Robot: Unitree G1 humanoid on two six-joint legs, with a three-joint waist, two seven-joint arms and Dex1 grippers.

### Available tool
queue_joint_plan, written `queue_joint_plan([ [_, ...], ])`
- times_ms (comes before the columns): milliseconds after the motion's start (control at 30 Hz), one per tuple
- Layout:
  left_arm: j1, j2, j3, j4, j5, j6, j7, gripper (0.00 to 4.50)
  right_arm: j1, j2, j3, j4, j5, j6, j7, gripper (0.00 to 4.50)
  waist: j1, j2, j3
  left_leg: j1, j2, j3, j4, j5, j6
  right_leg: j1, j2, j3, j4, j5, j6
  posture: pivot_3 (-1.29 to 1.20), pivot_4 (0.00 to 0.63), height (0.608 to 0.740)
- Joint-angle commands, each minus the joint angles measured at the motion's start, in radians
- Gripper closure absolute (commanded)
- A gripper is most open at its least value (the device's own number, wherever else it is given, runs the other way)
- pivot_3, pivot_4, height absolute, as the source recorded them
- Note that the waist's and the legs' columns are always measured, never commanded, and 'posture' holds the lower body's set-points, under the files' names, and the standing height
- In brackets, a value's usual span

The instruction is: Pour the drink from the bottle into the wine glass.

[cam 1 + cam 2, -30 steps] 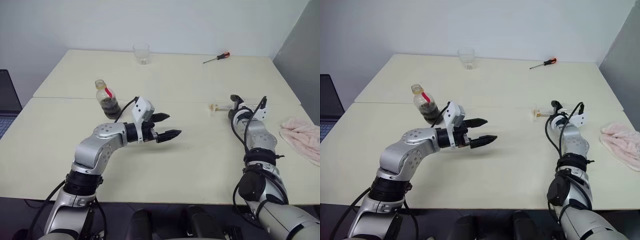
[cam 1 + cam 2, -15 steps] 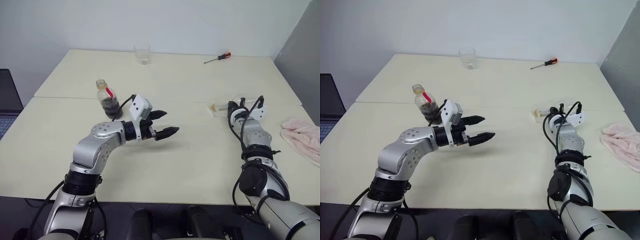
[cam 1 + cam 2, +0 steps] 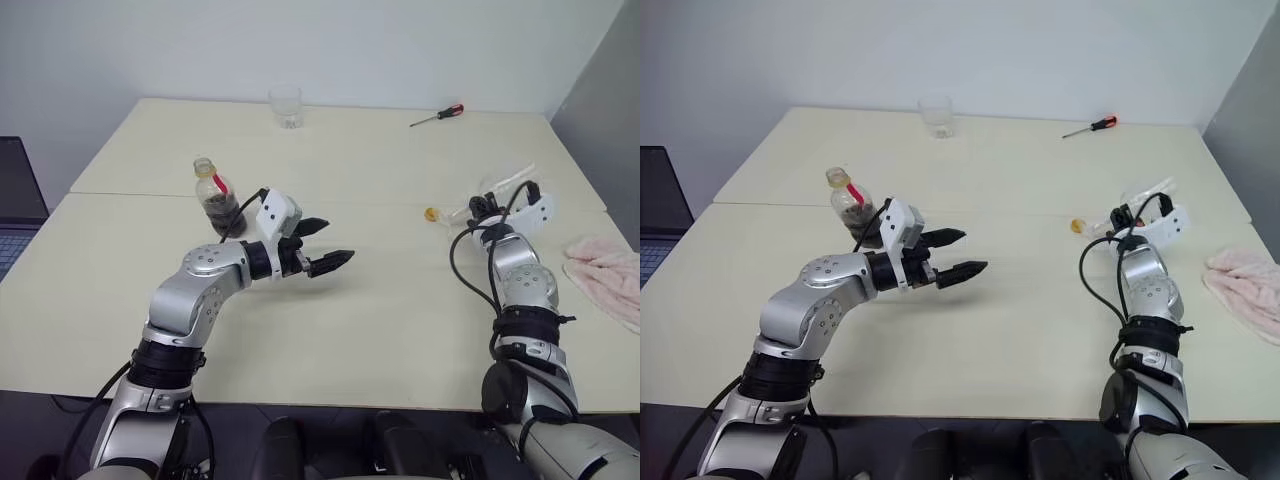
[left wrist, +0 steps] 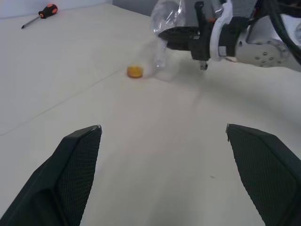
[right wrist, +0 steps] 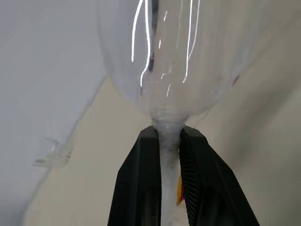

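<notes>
The bottle (image 3: pixel 213 195) stands uncapped on the left of the table, with dark drink in its lower part and a red strip on its neck. Its yellow cap (image 3: pixel 431 213) lies on the table at the right. My left gripper (image 3: pixel 335 240) hovers open just right of the bottle, holding nothing. At the right, my right gripper (image 5: pixel 168 134) is shut on the thin stem of the wine glass (image 5: pixel 174 56). The glass is off the table and tilted, its empty bowl (image 4: pixel 165 16) higher than the fingers.
A clear tumbler (image 3: pixel 285 107) stands at the table's far edge, and a red-handled screwdriver (image 3: pixel 436 116) lies at the far right. A pink cloth (image 3: pixel 605 275) lies at the right edge. A dark laptop (image 3: pixel 15 200) sits beyond the left edge.
My right gripper has shut on the stem of the glass, which lay on the table, then rolled and lifted it. The yellow cap now lies free. The left arm has hardly moved.
</notes>
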Motion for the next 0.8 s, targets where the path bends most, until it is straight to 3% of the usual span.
queue_joint_plan([
  [33,-0.014,-0.006,0.016,-0.008,0.009,-0.033,0.0,0.0,0.053,-0.026,0.192,-0.194,-0.172,-0.035,0.069,4.21,-0.006,0.0,0.0,0.0,0.0,0.0,0.0,0.0,0.0,0.0,0.0,0.0,0.0,0.0,0.0,0.0,0.15,0.74],
  [233,-0.013,-0.008,0.011,0.004,0.023,-0.05,-0.001,0.0,0.17,0.018,0.337,-0.299,-0.388,-0.178,0.054,4.21,-0.008,0.0,0.0,0.0,0.001,-0.001,-0.001,0.0,0.0,0.0,0.001,0.0,0.0,0.0,0.001,0.0,0.15,0.74],
  [800,-0.01,0.0,0.0,0.004,0.051,-0.05,-0.014,0.0,0.32,0.171,0.526,-0.295,-0.688,-0.389,0.025,4.22,-0.007,0.0,0.0,0.0,0.0,0.0,-0.001,0.0,0.0,0.0,0.0,0.0,0.0,0.0,0.0,0.0,0.15,0.74],
])
